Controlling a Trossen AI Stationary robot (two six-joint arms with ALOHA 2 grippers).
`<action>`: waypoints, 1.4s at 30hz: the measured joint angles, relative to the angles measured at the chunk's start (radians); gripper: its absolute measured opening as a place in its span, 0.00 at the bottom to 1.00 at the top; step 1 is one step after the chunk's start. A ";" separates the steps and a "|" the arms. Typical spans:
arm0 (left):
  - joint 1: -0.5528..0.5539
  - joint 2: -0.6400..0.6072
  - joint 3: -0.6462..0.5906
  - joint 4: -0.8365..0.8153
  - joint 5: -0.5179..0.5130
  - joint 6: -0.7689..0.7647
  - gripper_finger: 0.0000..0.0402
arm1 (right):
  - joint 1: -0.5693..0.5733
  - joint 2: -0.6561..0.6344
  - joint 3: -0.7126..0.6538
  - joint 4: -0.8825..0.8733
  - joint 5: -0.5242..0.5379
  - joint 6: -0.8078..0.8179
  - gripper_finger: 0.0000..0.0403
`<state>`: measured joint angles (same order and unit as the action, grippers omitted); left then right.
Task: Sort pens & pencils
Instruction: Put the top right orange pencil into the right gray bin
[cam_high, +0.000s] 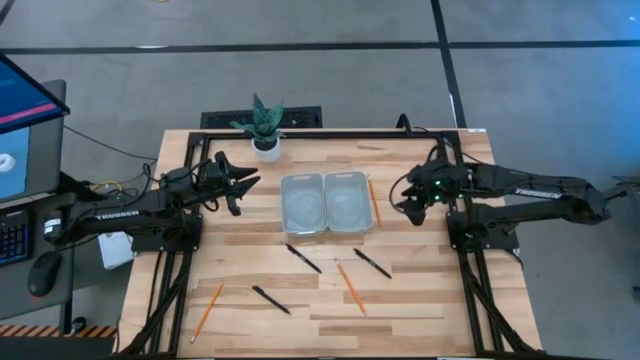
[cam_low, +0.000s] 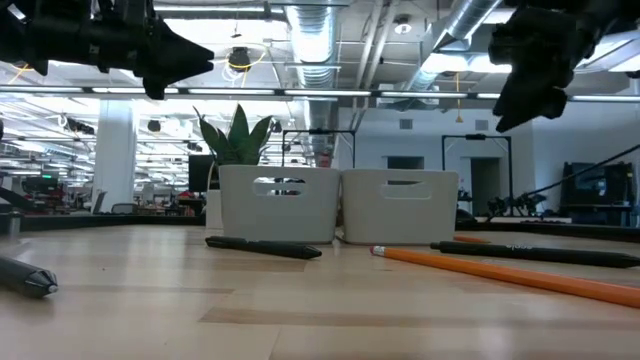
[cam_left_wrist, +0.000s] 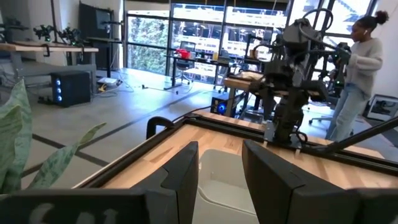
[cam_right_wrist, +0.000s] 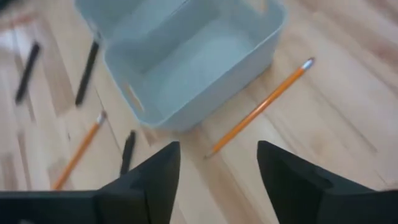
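— Lying nearest on the table (cam_high: 420, 300): three black pens (cam_high: 271, 299) and two orange pencils (cam_high: 350, 288), unsorted.

— Farther, right gripper (cam_high: 410, 212), jaws wide and empty, beside the bins (cam_high: 325, 203); third pencil (cam_right_wrist: 261, 106) probably needs regrasping. Left gripper (cam_high: 243, 184) waits half-open.

the high view looked straight down; the low view faced level across the table (cam_low: 300, 300); both showed the two bins (cam_high: 325, 203).

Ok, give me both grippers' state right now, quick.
Left gripper: open, holding nothing, raised near the plant.
Right gripper: open, empty, above the pencil lying beside the right bin.
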<state>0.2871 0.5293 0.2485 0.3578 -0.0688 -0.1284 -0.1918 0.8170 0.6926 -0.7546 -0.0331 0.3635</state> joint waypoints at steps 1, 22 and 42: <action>0.000 0.000 0.000 0.000 0.000 0.000 0.29 | 0.011 0.019 0.000 -0.001 0.000 -0.005 0.61; 0.000 0.000 0.000 -0.013 0.000 -0.005 0.29 | 0.048 0.419 0.000 0.169 0.058 0.096 0.62; 0.000 0.001 0.000 -0.055 -0.025 -0.015 0.29 | 0.046 0.550 -0.002 0.247 0.112 0.152 0.62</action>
<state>0.2874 0.5301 0.2485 0.3027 -0.0940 -0.1436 -0.1459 1.3674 0.6910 -0.5079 0.0793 0.5156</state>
